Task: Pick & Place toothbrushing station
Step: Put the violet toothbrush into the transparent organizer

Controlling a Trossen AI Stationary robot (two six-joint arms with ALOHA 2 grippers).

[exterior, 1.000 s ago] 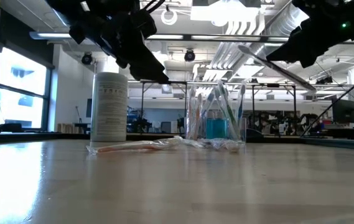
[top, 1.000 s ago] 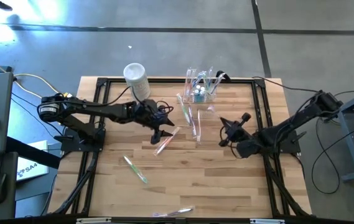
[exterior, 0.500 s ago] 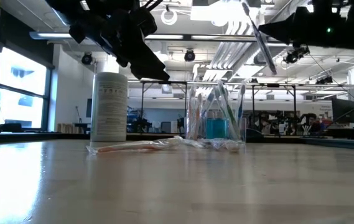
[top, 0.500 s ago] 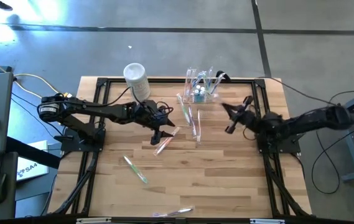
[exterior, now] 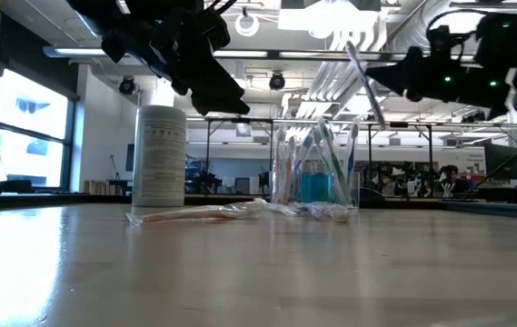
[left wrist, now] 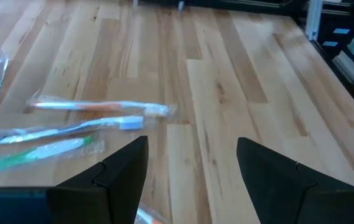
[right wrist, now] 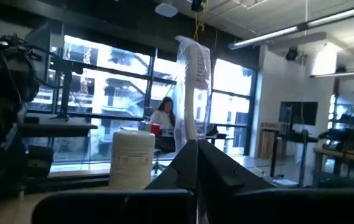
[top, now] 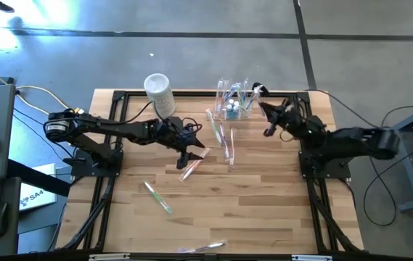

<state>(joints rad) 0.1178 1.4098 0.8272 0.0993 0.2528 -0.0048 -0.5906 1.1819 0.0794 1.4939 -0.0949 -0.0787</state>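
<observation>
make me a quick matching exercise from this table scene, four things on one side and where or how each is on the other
Things:
1. right gripper
2. left gripper
3. white cylindrical container
4. toothbrushing station

States:
A. stands at the table's far edge, left of the clear holder
B. open, above a wrapped toothbrush lying on the table
C. shut on a wrapped toothbrush
D. clear box holding upright toothbrushes

Pairs: 1-C, 2-B, 3-A, 4-D

A pale wooden-plank surface point(top: 264, 210) carries the lot. At its far edge stand a whitish cylinder point(top: 158, 92) and a clear box of toothbrushes point(top: 234, 101). Wrapped toothbrushes lie flat: several mid-surface point(top: 221, 141), one green point(top: 157, 196) nearer, another at the near edge point(top: 205, 248).
</observation>
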